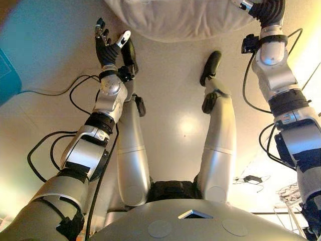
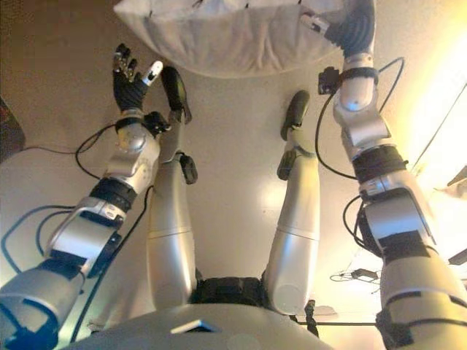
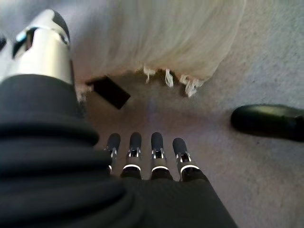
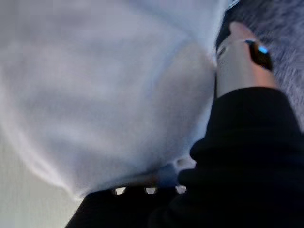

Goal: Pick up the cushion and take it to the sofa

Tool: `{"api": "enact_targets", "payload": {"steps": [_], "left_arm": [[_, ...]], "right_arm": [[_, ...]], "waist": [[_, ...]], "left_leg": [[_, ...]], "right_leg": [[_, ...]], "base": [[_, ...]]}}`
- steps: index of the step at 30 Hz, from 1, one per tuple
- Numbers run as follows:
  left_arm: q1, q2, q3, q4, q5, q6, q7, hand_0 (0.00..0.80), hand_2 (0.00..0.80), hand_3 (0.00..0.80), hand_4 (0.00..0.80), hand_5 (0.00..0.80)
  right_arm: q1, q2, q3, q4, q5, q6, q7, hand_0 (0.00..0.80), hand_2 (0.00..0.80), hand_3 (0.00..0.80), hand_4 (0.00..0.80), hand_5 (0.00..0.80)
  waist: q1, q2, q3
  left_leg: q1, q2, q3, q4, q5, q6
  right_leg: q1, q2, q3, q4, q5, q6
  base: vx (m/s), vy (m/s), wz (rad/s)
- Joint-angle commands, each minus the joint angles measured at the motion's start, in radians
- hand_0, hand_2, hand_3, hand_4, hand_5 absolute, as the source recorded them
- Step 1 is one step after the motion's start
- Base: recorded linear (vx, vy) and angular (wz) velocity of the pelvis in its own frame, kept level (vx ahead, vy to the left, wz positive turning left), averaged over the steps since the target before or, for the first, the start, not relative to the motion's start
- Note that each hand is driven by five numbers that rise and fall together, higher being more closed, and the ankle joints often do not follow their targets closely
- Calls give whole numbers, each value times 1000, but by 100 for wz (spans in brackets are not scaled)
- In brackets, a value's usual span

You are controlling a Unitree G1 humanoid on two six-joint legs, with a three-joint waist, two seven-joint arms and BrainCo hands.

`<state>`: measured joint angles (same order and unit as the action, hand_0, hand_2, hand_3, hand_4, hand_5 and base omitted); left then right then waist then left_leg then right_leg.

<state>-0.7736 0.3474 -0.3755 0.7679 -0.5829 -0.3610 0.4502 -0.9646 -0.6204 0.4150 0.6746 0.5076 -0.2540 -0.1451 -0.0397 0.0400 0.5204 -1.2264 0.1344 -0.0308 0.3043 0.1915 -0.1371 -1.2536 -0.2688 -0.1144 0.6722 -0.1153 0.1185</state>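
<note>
A large off-white cushion (image 1: pixel 180 17) with short tassels along its edge (image 3: pixel 166 78) lies on the floor at the far end of the scene, ahead of me. My left hand (image 1: pixel 106 45) is held out open near the cushion's left end, palm down, a short gap away and holding nothing; in the left wrist view its straight fingers (image 3: pixel 156 147) point at the tasselled edge. My right hand (image 2: pixel 354 29) is pressed into the cushion's right end. The cushion (image 4: pixel 95 95) fills the right wrist view and covers most of that hand (image 4: pixel 242 61).
A teal object (image 1: pixel 7 78) juts in at the left edge. A flat black piece (image 3: pixel 110 91) lies on the floor by the cushion's edge. At the lower right are a small dark adapter (image 1: pixel 252 178) and a white wire frame (image 1: pixel 291 196).
</note>
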Motion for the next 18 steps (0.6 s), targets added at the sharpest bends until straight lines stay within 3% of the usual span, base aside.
{"api": "enact_targets", "payload": {"steps": [1,7,13,18], "left_arm": [[-42,40,-21,-64,35,-41,7,0,0,0,0,0],[-117,39,-55,-114,129,-82,49,0,0,0,0,0],[-207,8,-92,-103,130,-36,-28,0,0,0,0,0],[-259,-10,-127,-100,74,-14,-165,0,0,0,0,0]], "right_arm": [[-12,12,69,-93,146,12,198,0,0,0,0,0],[-55,55,83,-101,297,16,307,0,0,0,0,0],[-91,126,69,-93,371,30,362,0,0,0,0,0],[-108,145,78,-93,384,65,408,0,0,0,0,0]], "waist": [[35,-36,0],[41,-34,0],[32,-38,0],[21,-43,0]], "left_leg": [[-65,25,-14,156,-108,-11],[-63,20,-16,137,-99,-16],[-66,21,-12,129,-88,-21],[-71,26,-5,112,-79,-24]], "right_leg": [[-23,-17,48,-182,201,44],[-18,-17,46,-195,201,47],[-21,-14,51,-199,209,54],[-29,-11,54,-214,219,57]], "base": [[5,-11,7],[5,13,3],[2,17,1],[1,7,1]]}}
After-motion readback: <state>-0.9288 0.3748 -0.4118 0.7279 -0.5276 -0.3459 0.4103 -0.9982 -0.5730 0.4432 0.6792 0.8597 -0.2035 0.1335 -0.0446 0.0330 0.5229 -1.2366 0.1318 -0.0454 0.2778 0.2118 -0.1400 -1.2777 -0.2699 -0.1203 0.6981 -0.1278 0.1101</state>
